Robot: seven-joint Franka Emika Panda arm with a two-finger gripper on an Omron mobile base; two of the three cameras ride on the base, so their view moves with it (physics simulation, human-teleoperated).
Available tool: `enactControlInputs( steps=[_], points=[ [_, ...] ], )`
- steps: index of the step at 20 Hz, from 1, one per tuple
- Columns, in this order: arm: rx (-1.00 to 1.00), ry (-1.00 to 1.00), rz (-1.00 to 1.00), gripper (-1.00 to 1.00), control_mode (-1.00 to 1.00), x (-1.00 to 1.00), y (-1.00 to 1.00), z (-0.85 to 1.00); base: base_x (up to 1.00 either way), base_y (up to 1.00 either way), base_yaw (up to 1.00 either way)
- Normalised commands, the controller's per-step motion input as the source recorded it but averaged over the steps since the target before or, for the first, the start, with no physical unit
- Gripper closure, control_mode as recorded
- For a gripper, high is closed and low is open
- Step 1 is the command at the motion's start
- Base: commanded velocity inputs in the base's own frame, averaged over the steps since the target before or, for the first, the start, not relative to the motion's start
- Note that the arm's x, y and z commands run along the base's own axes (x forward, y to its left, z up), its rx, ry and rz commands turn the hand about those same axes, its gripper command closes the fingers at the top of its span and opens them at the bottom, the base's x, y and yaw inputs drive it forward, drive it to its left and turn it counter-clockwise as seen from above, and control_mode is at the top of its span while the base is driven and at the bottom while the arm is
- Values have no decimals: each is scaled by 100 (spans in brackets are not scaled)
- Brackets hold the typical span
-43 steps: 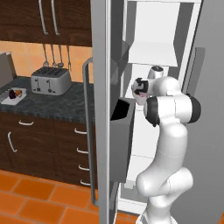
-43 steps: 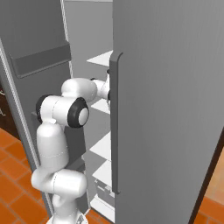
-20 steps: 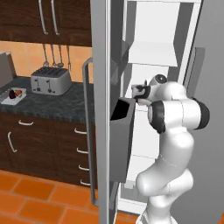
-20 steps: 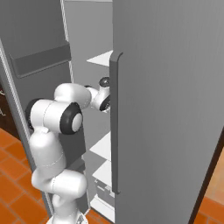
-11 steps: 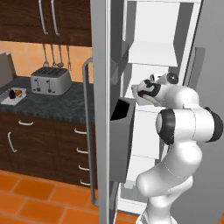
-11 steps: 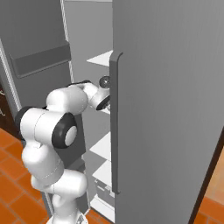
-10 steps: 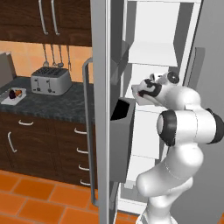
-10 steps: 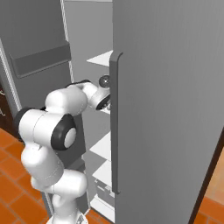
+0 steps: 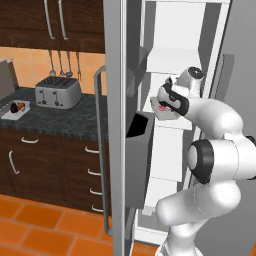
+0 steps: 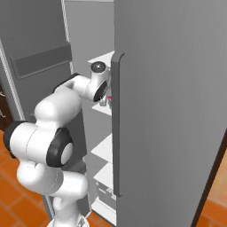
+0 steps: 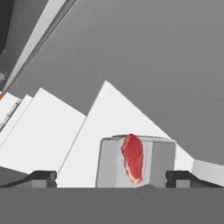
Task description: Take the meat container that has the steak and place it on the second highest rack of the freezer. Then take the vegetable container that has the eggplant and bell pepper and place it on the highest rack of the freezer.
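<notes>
Gripper: the gripper (image 11: 111,177) is spread wide, one dark finger tip (image 11: 41,176) on each side of the meat container (image 11: 135,162) and apart from its walls; nothing is pinched.
Meat container: a pale grey tray resting on a white rack (image 11: 109,127) inside the freezer (image 9: 172,30); in the left base view the tray (image 9: 162,110) sits at the near edge of its shelf, just left of the hand.
Steak: the steak (image 11: 133,158) lies flat in the tray, well smaller than it. In the hand view its long axis runs from the near rim toward the far rim, lengthwise between the two tips, the narrower end pointing toward the hand.
Freezer: door swung open to the left, grey bar handle (image 9: 99,145) upright on it; white shelves stacked inside.
Vegetable container: on the dark counter (image 9: 55,117) far left, a small white tray (image 9: 15,109) carrying the eggplant (image 9: 14,107) and bell pepper (image 9: 21,105) side by side, left of the toaster (image 9: 57,92).
</notes>
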Motion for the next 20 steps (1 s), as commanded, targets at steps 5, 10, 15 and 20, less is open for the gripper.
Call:
enactControlInputs(
  steps=[5,10,15,20],
  points=[
    [-1,35,10,-100,-100,-28,26,75,0,0,0],
    [-1,13,19,-100,-100,-88,0,23,0,0,0],
    [-12,-9,16,-100,-100,-100,14,-41,0,0,0],
    [-37,-9,47,-100,-100,-93,12,-43,0,0,0]
  ],
)
